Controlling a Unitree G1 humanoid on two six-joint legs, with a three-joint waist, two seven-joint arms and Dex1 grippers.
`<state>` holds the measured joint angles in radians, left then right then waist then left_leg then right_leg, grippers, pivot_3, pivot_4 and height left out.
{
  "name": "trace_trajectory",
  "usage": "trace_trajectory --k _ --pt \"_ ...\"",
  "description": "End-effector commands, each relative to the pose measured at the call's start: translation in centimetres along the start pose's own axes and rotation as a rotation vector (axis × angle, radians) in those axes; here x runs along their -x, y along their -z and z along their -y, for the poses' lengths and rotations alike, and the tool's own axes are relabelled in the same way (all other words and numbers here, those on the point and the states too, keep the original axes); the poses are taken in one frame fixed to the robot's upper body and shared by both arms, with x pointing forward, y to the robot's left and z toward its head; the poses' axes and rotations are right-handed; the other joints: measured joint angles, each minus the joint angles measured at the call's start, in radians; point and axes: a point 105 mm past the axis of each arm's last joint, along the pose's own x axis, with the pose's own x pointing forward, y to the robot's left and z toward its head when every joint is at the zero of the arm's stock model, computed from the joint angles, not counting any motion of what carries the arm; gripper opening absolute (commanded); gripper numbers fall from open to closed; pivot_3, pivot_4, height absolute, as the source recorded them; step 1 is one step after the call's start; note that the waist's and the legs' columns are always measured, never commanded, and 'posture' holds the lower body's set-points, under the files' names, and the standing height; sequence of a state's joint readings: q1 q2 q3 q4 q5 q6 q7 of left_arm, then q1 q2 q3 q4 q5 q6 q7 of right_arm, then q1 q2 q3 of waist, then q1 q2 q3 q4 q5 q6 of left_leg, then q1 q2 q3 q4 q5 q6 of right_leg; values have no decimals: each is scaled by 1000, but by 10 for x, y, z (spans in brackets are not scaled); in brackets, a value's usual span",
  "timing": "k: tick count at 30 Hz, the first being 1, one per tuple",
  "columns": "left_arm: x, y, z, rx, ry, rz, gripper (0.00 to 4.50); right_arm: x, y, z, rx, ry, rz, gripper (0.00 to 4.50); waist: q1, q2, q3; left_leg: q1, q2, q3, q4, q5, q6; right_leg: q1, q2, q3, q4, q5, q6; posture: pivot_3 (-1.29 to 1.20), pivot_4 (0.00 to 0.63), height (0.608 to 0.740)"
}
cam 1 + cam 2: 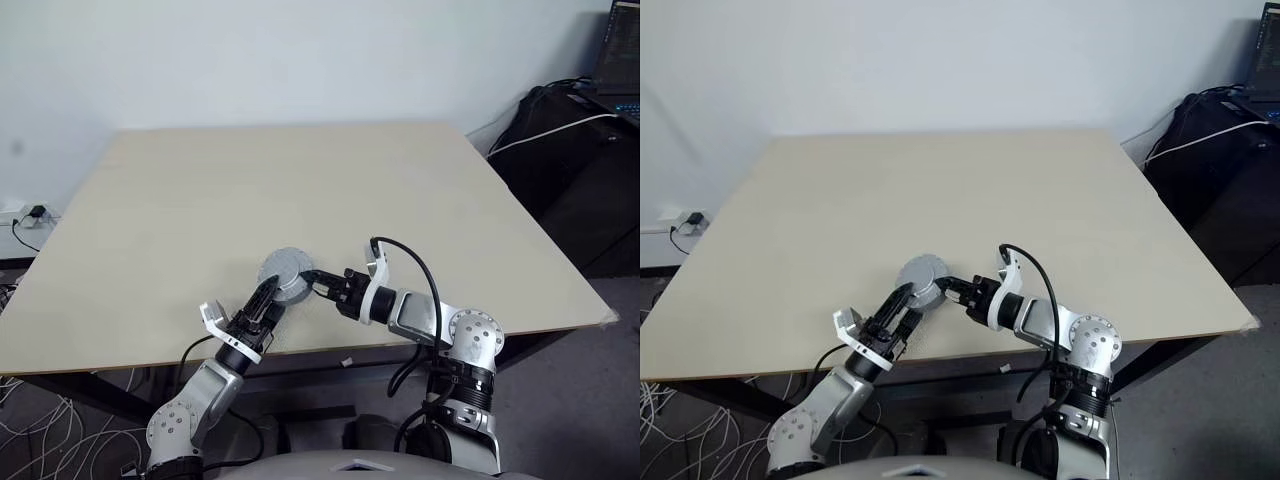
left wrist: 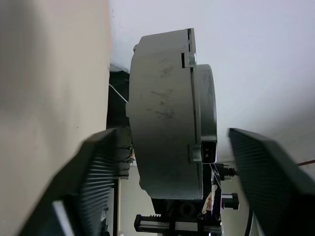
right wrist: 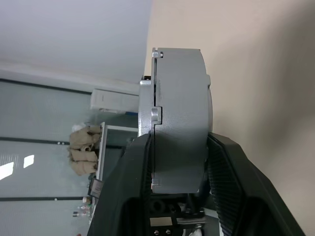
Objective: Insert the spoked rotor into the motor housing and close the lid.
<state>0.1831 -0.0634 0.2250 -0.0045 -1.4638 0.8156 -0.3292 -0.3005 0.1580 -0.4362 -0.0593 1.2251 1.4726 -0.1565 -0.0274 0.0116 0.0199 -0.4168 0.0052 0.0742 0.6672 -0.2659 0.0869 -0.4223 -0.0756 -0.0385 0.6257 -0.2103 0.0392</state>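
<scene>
The housing [image 1: 285, 274] sits near the front edge of the pale surface [image 1: 300, 190], about midway between its left and right sides. It is a round grey metal part with its lid on; a seam runs around its side wall, seen in both wrist views, where two small tabs mark the joint.

The right gripper [image 1: 318, 281] reaches in from the right and pinches the housing. In its wrist view, the two black fingers [image 3: 130, 172] press against the flat faces of the housing [image 3: 179, 118], one on each side, so the part is held flat between them, off the surface.

The left gripper [image 1: 268, 300] comes up from the front left, with its tips at the near rim of the housing. In its wrist view, its ribbed fingers [image 2: 93, 182] are spread wider than the housing [image 2: 167, 113]; one finger lies close beside the housing's face, the other stands apart from it with a clear gap. Whether the near finger touches the metal cannot be told.

The rotor cannot be made out.
</scene>
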Motion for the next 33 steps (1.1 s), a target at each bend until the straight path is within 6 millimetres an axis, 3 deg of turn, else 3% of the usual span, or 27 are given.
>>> trace_trajectory --k 1,2,18,28,33 --pt "-9 7 11 35 75 5 2254 -14 34 -19 -81 -139 -49 1329 0 0 0 0 0 0 0 0 0 0 0 0 0 0 0 0 0 740" --pt "-9 7 11 36 75 4 2107 -14 34 -19 -82 -140 -49 1329 0 0 0 0 0 0 0 0 0 0 0 0 0 0 0 0 0 740" --pt "-9 8 12 31 80 -9 2101 -13 36 -11 -29 -78 -48 1329 0 0 0 0 0 0 0 0 0 0 0 0 0 0 0 0 0 740" --pt "-7 5 9 22 71 -6 2080 -13 36 -10 -27 -81 -33 4497 -1 -1 1 0 0 1 0 0 0 0 0 1 0 0 0 0 0 740" --pt "-6 2 7 17 69 4 2080 -13 34 -5 -33 -55 -13 4500 1 -2 1 0 0 1 0 0 0 0 0 1 0 0 0 0 0 740"
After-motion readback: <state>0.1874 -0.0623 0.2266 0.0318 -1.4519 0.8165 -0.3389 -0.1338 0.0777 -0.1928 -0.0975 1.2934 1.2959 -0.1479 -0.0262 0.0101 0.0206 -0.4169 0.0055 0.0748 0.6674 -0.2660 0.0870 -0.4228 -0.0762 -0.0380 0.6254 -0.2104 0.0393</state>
